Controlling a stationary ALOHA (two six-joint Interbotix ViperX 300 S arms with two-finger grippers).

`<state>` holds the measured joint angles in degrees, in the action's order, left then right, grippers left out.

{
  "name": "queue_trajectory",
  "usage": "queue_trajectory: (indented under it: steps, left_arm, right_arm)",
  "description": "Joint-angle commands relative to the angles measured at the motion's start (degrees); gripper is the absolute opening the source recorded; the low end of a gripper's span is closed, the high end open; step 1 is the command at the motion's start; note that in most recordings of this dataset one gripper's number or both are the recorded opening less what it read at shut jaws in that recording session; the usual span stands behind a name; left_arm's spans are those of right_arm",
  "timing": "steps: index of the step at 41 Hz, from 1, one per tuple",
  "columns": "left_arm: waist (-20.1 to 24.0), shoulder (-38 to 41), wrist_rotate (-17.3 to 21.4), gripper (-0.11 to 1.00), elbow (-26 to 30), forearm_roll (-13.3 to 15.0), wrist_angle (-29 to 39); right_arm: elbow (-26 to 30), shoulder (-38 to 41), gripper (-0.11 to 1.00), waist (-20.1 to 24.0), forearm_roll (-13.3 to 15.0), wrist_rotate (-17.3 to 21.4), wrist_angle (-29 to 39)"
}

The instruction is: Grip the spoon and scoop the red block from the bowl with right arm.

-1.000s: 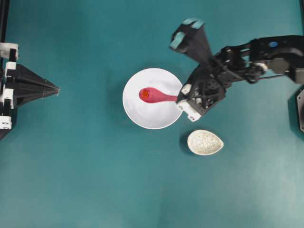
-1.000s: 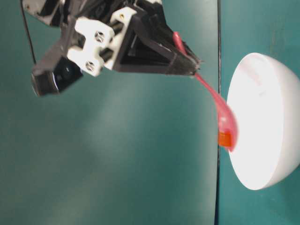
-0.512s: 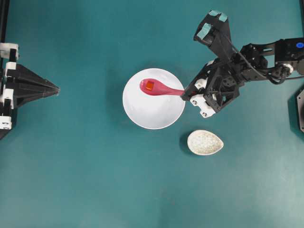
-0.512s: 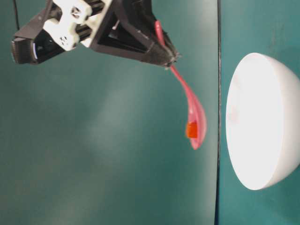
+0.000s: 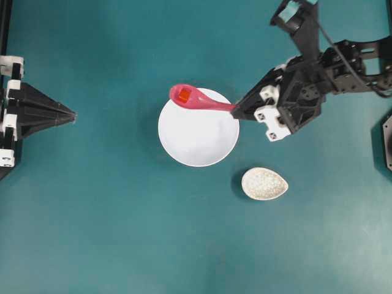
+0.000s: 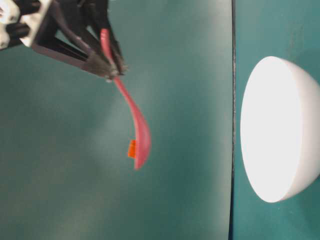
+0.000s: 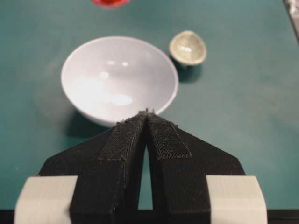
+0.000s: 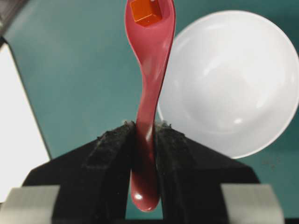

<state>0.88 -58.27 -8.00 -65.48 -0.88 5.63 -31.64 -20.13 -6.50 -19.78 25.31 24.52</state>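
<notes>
Overhead exterior view: the right claw is clenching the pink spoon by its handle, long axis pointing away from it, scoop carrying the red block above the white bowl's far rim. The left claw is pressed together, idle.

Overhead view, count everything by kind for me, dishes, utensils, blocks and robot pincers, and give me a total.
Dishes: 2, the white bowl and the small speckled dish
Utensils: 1, the pink spoon
Blocks: 1, the red block in the spoon's scoop
Pincers: 2, the left pincer and the right pincer
Total: 6
</notes>
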Motion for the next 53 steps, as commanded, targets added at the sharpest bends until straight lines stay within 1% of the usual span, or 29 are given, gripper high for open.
queue_trajectory:
  steps: [1, 16, 42, 53]
  left_arm:
    - [0.1, 0.2, -0.1, 0.01, 0.8, -0.2, -0.6]
    - [0.1, 0.1, -0.4, 0.01, 1.0, 0.0, -0.6]
    - [0.0, -0.4, -0.7, 0.01, 1.0, 0.0, -0.3]
    - [0.0, -0.4, -0.7, 0.01, 1.0, 0.0, -0.3]
  right_arm:
    - [1.8, -2.2, 0.22, 0.3, -0.2, 0.4, -0.2]
    - [1.5, -3.0, 0.22, 0.4, -0.1, 0.6, -0.4]
    - [1.4, -3.0, 0.22, 0.4, 2.0, 0.5, -0.6]
    - [1.4, -3.1, 0.22, 0.4, 2.0, 0.4, -1.4]
